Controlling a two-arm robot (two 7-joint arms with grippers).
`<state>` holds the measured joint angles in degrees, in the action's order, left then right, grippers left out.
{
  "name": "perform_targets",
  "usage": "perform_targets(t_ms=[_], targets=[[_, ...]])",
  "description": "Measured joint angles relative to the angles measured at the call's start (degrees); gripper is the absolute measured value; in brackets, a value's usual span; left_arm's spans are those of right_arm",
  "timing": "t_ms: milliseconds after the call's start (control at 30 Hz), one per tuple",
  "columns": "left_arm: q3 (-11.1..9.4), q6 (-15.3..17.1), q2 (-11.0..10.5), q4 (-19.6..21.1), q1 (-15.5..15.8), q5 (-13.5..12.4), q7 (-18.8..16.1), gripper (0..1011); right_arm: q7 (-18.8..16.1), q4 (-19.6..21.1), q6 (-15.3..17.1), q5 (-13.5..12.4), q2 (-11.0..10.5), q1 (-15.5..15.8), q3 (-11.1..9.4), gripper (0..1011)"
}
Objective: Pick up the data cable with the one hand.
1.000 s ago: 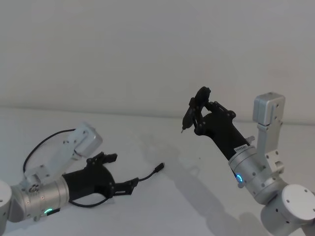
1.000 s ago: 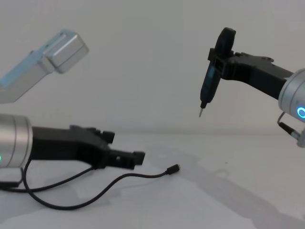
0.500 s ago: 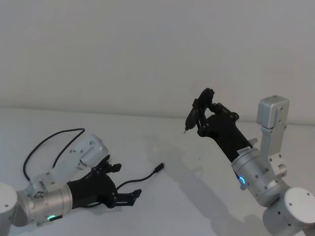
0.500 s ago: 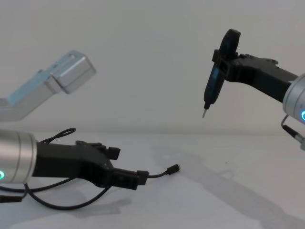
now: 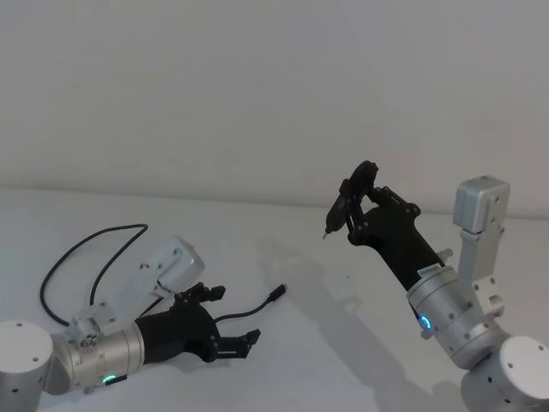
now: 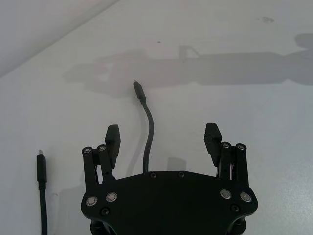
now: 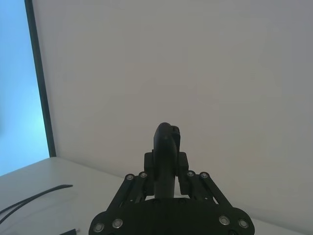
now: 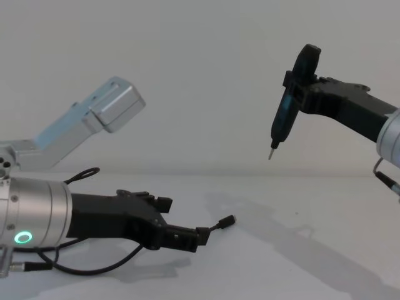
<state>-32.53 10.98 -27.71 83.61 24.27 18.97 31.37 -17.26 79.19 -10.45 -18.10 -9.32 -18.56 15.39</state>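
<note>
The data cable [image 5: 257,302] is a thin black cord lying on the white table, with one small plug [image 5: 279,293] pointing right. It runs back between the fingers of my left gripper [image 5: 230,316], which is open and low over the table. In the left wrist view the cable [image 6: 146,129] passes between the spread fingertips [image 6: 112,139], nearer one of them and apart from both. More cord loops at the far left [image 5: 64,257], and a second plug end [image 6: 40,166] lies beside the gripper. My right gripper [image 5: 352,202] is raised, shut on a pen-shaped tool [image 8: 284,115].
The white table [image 5: 309,343] runs back to a plain white wall. My left arm's silver elbow link [image 8: 112,103] sticks up above the cord. Open tabletop lies between the two arms.
My left gripper has moved nearer and to the right along the cable, still open. The cable's plug has stayed put. The right arm with its tool drifted slightly right.
</note>
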Motion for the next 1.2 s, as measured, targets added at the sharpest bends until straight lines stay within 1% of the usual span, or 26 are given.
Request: perform_targets(t_ms=[267, 500, 1000, 1067, 1200], targets=[[0.45, 1.85, 0.3, -0.72, -0.02, 1.38, 0.42, 1001, -0.46, 0.01, -0.21, 0.0, 0.21, 0.25, -0.3, 274], [1.36, 3.79, -0.43, -0.69, -0.54, 2.61, 0.14, 1001, -0.72, 0.04, -0.3, 0.0, 0.38, 0.44, -0.37, 275], [1.99, 5.55, -1.39, -0.52, -0.75, 3.08, -1.03, 1001, -1.03, 0.21, -0.5, -0.16, 0.59, 0.77, -0.47, 275], [2.03, 5.64, -1.45, -0.51, -0.76, 3.1, -1.09, 994, -1.05, 0.22, -0.52, -0.18, 0.59, 0.79, -0.48, 274], [2.1, 5.84, -1.54, -0.51, -0.78, 3.14, -1.22, 918, -1.1, 0.24, -0.55, -0.21, 0.62, 0.81, -0.49, 275]])
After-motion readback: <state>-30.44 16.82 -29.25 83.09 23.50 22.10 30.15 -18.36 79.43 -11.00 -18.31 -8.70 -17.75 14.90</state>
